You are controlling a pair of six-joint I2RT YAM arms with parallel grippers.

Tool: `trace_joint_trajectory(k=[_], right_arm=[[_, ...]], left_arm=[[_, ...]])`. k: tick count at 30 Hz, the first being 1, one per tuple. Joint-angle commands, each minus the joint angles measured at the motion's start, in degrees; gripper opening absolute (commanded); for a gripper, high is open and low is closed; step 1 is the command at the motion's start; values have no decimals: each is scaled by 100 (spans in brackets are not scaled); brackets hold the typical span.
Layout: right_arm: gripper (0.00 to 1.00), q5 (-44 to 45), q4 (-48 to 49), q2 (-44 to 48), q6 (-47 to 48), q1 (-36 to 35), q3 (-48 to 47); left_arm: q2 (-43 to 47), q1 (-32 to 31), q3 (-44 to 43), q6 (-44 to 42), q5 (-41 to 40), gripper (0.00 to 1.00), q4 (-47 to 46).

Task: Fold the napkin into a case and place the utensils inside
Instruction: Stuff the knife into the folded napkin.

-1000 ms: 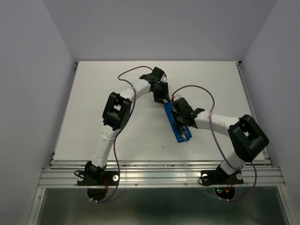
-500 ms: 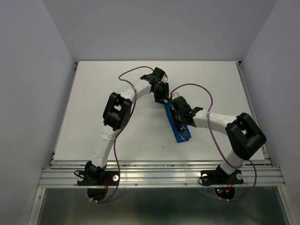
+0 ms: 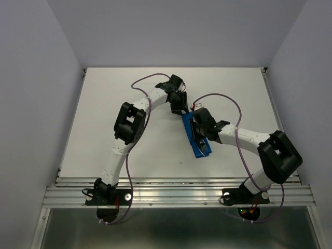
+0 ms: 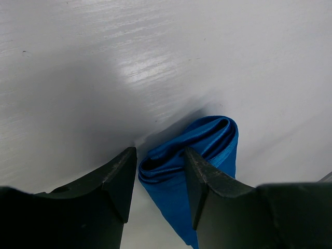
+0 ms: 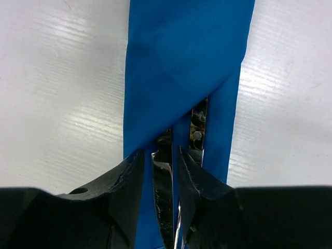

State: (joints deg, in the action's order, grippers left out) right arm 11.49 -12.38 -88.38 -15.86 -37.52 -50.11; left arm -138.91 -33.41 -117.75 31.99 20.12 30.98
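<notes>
The bright blue napkin (image 3: 194, 134) lies mid-table, folded into a narrow case (image 5: 181, 62) with a diagonal flap. The utensils rest in it: the knife (image 5: 165, 181) and the fork (image 5: 197, 129) run under the flap, their near ends showing (image 3: 204, 147). My right gripper (image 5: 160, 151) hovers over the case's near half, open, with the knife blade between its fingers and a gap on each side. At the far folded end (image 4: 207, 140), my left gripper (image 4: 158, 155) stands open, straddling one corner of the fold. In the top view the left gripper (image 3: 179, 110) meets the case's far tip.
White table (image 3: 114, 135) with a metal rail (image 3: 176, 193) along the near edge and grey walls on three sides. Purple cables loop over both arms. The right arm's elbow (image 3: 280, 155) sits near the table's right edge.
My right gripper's jaws have spread apart, letting go of the knife, and its elbow swung right. The left gripper stayed put at the case's far end.
</notes>
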Motion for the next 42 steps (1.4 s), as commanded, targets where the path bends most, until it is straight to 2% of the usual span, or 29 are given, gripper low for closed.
trace_joint_trajectory(k=[1, 11, 23, 35, 39, 42], right_arm=[[36, -190, 60, 189, -155, 25, 185], [36, -269, -19, 286, -137, 25, 458], [30, -349, -1, 172, -146, 25, 528], [34, -68, -177, -100, -242, -80, 423], [23, 47, -194, -92, -295, -133, 396], [21, 108, -238, -74, -339, -133, 335]], left_arm=[[136, -96, 86, -70, -78, 53, 242], [136, -96, 112, -61, -96, 52, 233], [136, -113, 218, -17, -70, 52, 163], [136, -131, 253, -8, -52, 52, 119], [145, -131, 279, -17, -43, 52, 119], [154, -131, 288, -17, -34, 52, 110]])
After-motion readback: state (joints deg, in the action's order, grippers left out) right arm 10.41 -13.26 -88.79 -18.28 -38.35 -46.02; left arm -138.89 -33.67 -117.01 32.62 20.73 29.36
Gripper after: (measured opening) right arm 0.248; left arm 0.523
